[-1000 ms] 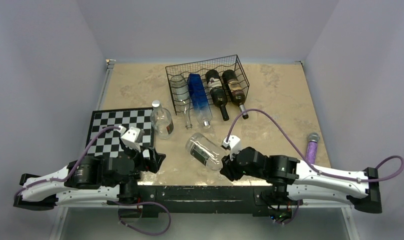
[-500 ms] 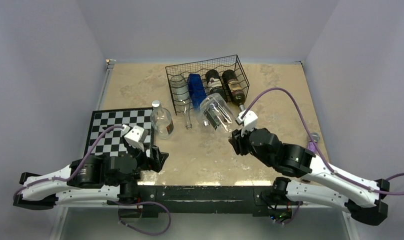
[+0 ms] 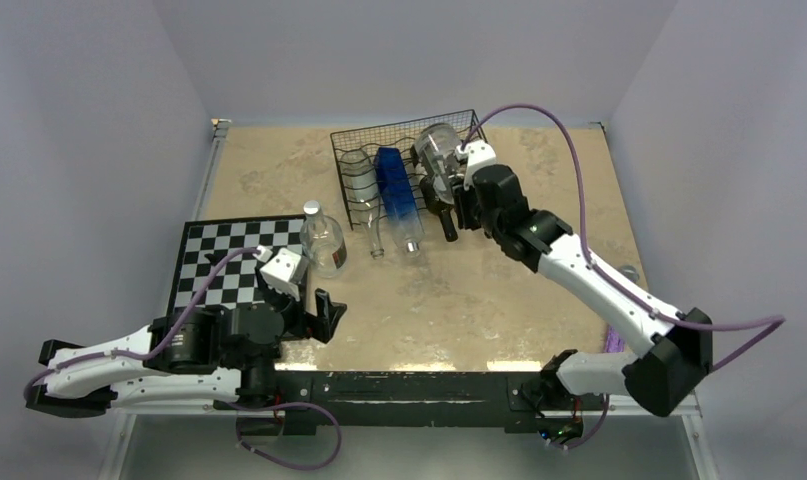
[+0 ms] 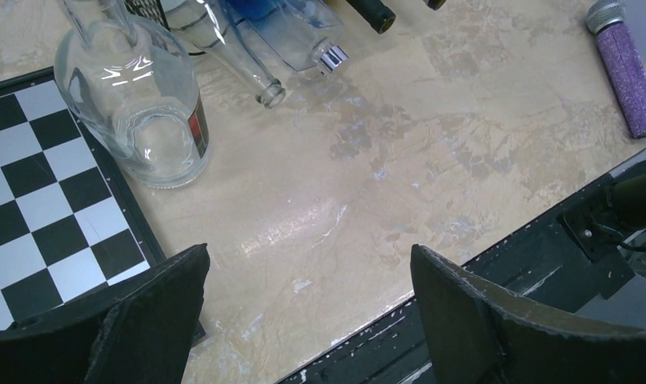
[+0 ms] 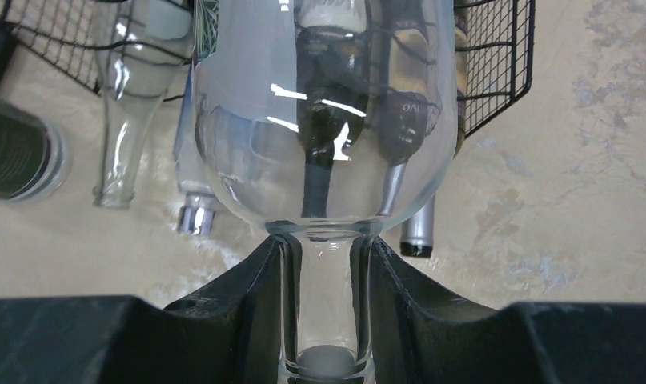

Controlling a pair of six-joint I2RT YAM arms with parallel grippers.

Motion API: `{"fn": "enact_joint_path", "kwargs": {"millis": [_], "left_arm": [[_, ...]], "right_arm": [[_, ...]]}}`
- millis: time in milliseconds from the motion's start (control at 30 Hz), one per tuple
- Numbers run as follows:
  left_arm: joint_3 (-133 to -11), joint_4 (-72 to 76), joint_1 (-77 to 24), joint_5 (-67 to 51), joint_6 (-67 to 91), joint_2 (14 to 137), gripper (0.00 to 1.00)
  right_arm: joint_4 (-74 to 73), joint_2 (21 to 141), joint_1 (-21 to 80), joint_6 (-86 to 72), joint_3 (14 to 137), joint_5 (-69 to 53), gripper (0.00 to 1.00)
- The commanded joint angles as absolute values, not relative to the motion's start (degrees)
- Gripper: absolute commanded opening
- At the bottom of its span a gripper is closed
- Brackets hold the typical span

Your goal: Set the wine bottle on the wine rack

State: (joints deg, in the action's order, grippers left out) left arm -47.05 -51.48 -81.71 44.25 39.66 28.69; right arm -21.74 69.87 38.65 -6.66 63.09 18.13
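Task bottle: the wine bottle (image 3: pixel 437 148) is clear glass. It hangs in the upper middle of the overhead view, above the right half of the wine rack (image 3: pixel 374 135), and is not yet laid on it.
Right gripper: the right gripper (image 5: pixel 323 272) is clamped on the bottle's neck. In its wrist view the body points away from the camera, toward the rack.
Left gripper: the left gripper (image 4: pixel 303 308) is spread wide and holds nothing, well above the worktop (image 3: pixel 279 170) at the lower left.
Done so far: I judge the pick-up and the carry as done, because the bottle is in the air over the rack.
Left to do: lower it into a free cradle, let go and pull the arm away. I cannot tell which cradle is free, because the held bottle covers that part.
Rack contents: from left to right a clear bottle (image 3: pixel 359 180), a blue bottle (image 3: pixel 394 190) and a dark bottle (image 3: pixel 445 215), all with necks toward the near side. A further dark one (image 5: pixel 418 224) shows only in the right wrist view.
Outside the rack: one squat clear bottle (image 3: pixel 322 240) stands upright at the edge of the chessboard (image 3: pixel 219 265) — I take it as not yet handled.
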Motion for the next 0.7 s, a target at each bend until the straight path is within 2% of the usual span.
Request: {"fn": "enact_joint_path", "kwargs": {"millis": [0,300,467,667], "left_arm": [[-50.08,-48.99,-81.4,45.24,37.96,29.08,0.99],[-50.17,-45.03,-81.39,50.61,33.5,30.06,0.99],[-50.75,-43.27,-81.39,54.26,31.0,31.61,0.99],[-51.97,-43.7,-81.39,57.56,29.7,35.37,0.99]], "right_arm": [[-1.97,73.26,32.9,-4.08,73.14,15.05,0.0],[3.07,85.82,24.37,-2.96,78.81,11.67,0.0],[5.41,92.68,22.58,-2.05,81.92,11.0,0.0],[6.17,95.61,21.89,-2.66,81.73,13.25,0.0]]}}
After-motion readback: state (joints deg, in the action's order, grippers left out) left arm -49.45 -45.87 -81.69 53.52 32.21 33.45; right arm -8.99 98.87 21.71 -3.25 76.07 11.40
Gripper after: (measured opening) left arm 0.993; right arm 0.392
